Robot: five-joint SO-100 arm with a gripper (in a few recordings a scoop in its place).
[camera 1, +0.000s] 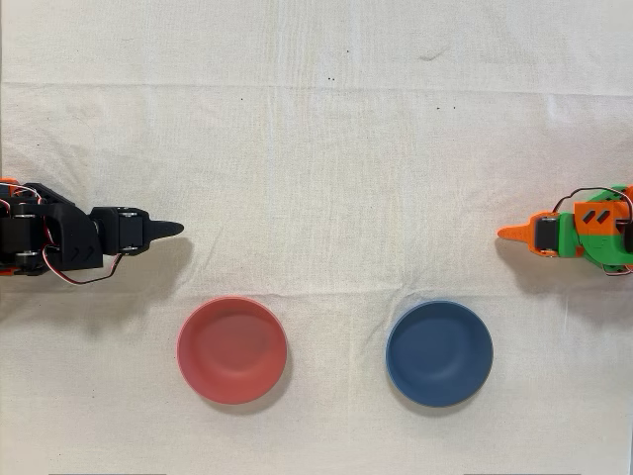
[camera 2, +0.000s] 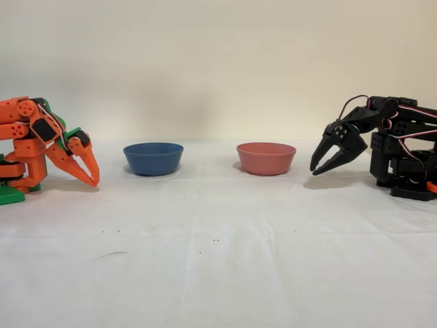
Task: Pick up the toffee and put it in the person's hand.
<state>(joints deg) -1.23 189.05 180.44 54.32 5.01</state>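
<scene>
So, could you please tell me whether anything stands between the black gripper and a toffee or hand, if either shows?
Neither toffee nor hand shows in either view, so no path can be judged. The black gripper hangs shut over bare cloth; the pink bowl sits nearest, apart from it.

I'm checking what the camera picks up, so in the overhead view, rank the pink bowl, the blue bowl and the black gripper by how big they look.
1. Pink bowl and blue bowl: near enough alike; the pink looks only a shade wider, too close to rank.
2. Black gripper: clearly smallest, a narrow dark tip.
No toffee or hand appears in either view.
</scene>
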